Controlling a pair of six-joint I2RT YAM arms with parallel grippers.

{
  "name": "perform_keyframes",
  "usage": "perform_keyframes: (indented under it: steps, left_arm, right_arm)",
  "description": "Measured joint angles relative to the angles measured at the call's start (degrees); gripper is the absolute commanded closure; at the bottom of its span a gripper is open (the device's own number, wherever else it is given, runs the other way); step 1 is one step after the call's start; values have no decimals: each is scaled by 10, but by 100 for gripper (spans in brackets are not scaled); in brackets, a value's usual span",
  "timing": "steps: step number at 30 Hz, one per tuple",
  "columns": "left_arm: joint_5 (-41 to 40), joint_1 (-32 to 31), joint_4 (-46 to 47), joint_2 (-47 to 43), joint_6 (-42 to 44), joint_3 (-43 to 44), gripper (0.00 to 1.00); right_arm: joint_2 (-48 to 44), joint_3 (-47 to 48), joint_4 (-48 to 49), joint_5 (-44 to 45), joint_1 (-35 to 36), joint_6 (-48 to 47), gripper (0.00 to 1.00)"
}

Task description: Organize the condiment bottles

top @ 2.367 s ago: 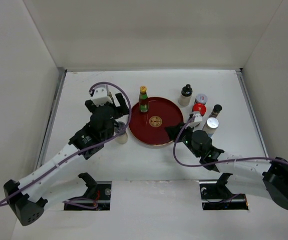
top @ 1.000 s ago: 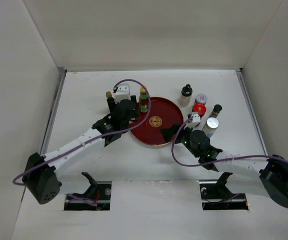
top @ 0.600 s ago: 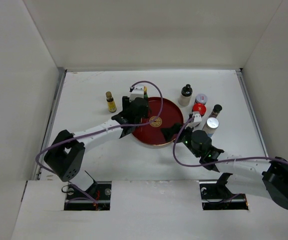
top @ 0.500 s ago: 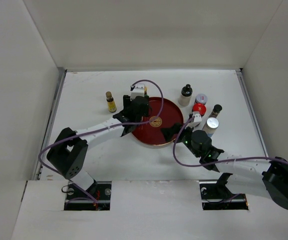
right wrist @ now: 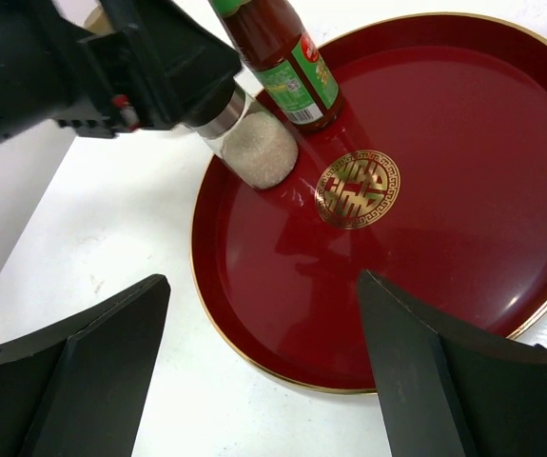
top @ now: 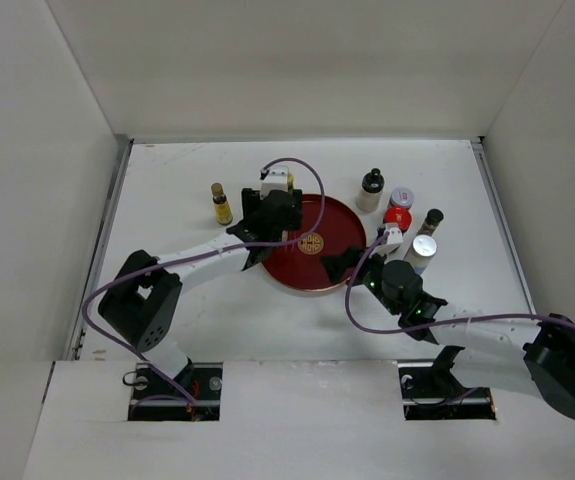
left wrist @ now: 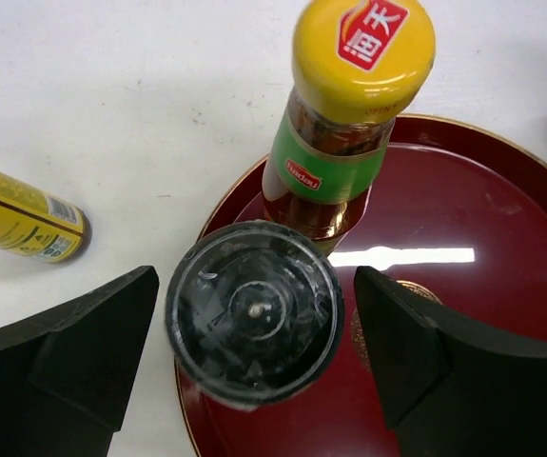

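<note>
In the left wrist view, a jar of white grains with a dark see-through cap stands on the left part of the red tray. My left gripper is open around it, with a thin gap on each side. Just behind stands a yellow-capped, green-labelled bottle. A small yellow-labelled bottle stands on the table left of the tray. My right gripper hangs open and empty over the tray's near-right rim. The same jar and bottle show in the right wrist view.
Right of the tray stand several more bottles: a black-capped one, a silver-and-red jar, a red-capped one, a thin dark-capped one and a silver-capped one. White walls close in the table.
My left arm has carried the white-grain jar from the table left of the tray onto the tray, beside the yellow-capped bottle, and opened its jaws. The right arm has barely moved.
</note>
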Motion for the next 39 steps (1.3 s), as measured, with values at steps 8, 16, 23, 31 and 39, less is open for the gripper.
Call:
perform_keyframes:
  steps: [8, 16, 23, 31, 39]
  left_arm:
    - [-29, 1, -25, -133, 0, -10, 15]
    - [-49, 129, -31, -152, -5, -9, 25]
    - [-32, 183, -47, -58, -7, 21, 34]
    - [-16, 198, -48, 4, -7, 55, 56]
    - [-11, 198, -48, 13, -7, 56, 80]
  right_arm:
    - [2, 0, 0, 0, 0, 0, 14]
    - [12, 0, 2, 0, 0, 0, 14]
    - [19, 0, 4, -2, 0, 0, 14]
    - [23, 0, 4, -5, 0, 0, 14]
    - [23, 0, 4, -5, 0, 0, 14]
